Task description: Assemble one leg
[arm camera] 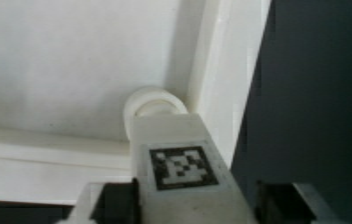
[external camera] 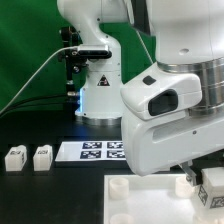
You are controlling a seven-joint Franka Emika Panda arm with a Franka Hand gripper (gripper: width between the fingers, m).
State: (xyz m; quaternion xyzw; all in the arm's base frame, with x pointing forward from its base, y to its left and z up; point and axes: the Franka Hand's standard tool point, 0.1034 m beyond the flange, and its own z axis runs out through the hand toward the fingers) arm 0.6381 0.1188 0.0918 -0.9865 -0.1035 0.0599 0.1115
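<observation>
The exterior camera sits off my arm, low over the table (external camera: 50, 190). It faces across the table toward my base (external camera: 98, 95), which stands in the upper middle of the frame. It is so near that my wrist housing (external camera: 170, 110) fills most of the right half. The wrist camera rides just behind my gripper (arm camera: 187, 203) and looks along the fingers (arm camera: 112, 205), very close on the leg (arm camera: 178, 150) and a corner of the panel (external camera: 150, 200). Both views share that corner, which lies along the exterior frame's bottom edge.
</observation>
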